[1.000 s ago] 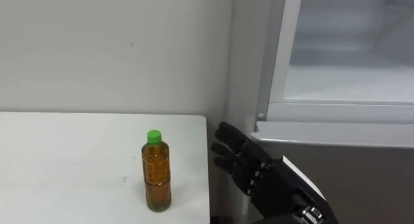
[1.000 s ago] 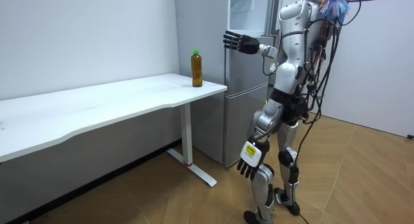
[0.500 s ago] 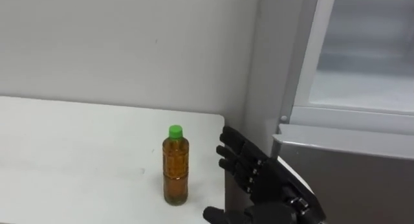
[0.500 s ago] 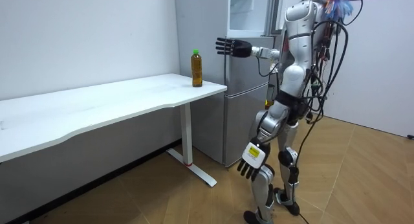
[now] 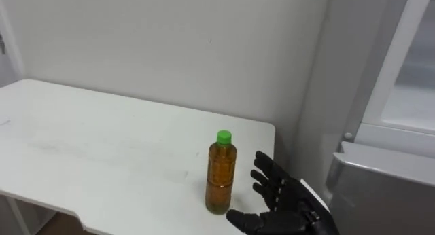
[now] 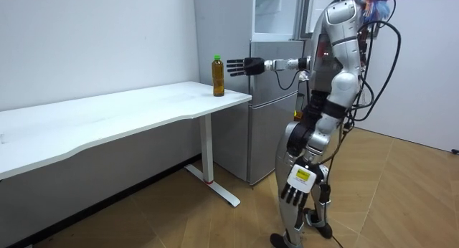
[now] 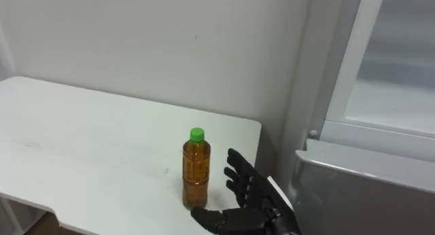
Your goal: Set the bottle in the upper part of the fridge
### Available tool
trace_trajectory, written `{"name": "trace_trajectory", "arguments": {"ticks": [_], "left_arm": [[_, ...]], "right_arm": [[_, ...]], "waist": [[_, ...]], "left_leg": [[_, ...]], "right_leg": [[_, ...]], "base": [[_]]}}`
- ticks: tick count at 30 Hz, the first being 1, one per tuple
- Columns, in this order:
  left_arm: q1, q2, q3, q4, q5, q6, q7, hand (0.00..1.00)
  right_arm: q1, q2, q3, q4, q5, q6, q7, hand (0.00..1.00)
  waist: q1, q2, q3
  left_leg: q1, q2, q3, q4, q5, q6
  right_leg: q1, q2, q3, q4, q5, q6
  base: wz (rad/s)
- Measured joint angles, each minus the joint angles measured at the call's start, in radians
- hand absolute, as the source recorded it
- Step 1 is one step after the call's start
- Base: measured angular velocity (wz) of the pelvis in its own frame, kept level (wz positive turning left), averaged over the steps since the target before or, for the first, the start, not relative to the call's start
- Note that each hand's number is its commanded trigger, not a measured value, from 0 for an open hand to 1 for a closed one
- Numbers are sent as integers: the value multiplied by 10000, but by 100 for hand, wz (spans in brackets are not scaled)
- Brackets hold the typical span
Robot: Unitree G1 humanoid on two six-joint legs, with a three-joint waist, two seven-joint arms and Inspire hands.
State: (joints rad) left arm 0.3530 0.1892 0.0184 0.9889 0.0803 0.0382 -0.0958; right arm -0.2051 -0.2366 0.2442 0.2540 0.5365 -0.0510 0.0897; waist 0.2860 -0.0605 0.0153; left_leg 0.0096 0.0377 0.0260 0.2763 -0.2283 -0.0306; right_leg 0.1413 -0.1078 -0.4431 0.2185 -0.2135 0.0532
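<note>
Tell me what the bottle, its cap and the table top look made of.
Bottle: probably clear plastic, since the amber liquid shows through its ribbed wall. Its green cap looks like matte plastic. Table: smooth white top with a dull sheen, perhaps laminate; the core cannot be told.

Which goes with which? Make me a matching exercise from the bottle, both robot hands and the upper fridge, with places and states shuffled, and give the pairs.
1. bottle
2. right robot hand
3. left robot hand
4. upper fridge

A. door open, inside showing
B. upright on the white table, near its end
C. fingers spread, close beside the bottle
D. hanging low by the robot's leg

Pairs: 1-B, 2-C, 3-D, 4-A
</note>
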Motion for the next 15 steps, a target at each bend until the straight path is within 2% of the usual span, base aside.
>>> {"name": "trace_trajectory", "arguments": {"ticks": [2, 4, 5, 10, 13, 15], "left_arm": [[29, -51, 0, -30, 0, 60, 0, 0], [20, -92, 2, -104, -5, 70, 14, 0], [20, -124, -5, -104, -27, 74, 43, 0], [33, -120, -49, -253, -75, 266, 219, 0], [57, -120, -44, -264, -87, 285, 226, 0], [121, -128, -45, -262, -97, 286, 212, 0]], "right_arm": [[-221, 4, 111, 375, -359, 0, -288, 0], [-288, 16, 131, 536, -373, -1, -536, 0], [-383, 48, 203, 726, -368, -1, -732, 0], [-906, 231, 491, 1823, -346, -3, -1711, 0], [-1320, 292, 476, 2570, -345, -6, -2275, 0], [-1322, 288, 476, 2580, -341, -6, -2649, 0]], "waist": [[67, 33, 48], [194, -11, 36], [228, -11, 65], [260, -164, 52], [254, -182, 48], [388, -178, 57]], "left_leg": [[-91, 0, -6, -37, 2, -3], [-205, 0, -28, -33, 18, -12], [-227, -5, -64, -32, 36, -17], [-358, -68, -421, -21, 141, -45], [-367, -130, -589, 26, 187, -34], [-370, -158, -600, 28, 193, -24]], "right_leg": [[-33, 1, -4, 1, -25, 37], [-117, 9, -5, 2, -28, 40], [-116, 13, -39, 2, -28, 40], [-125, 8, -369, 2, -28, 40], [-61, -27, -518, 1, -28, 40], [-45, -55, -546, 1, -28, 40]], "base": [[3], [4], [11], [20], [18], [6]]}}
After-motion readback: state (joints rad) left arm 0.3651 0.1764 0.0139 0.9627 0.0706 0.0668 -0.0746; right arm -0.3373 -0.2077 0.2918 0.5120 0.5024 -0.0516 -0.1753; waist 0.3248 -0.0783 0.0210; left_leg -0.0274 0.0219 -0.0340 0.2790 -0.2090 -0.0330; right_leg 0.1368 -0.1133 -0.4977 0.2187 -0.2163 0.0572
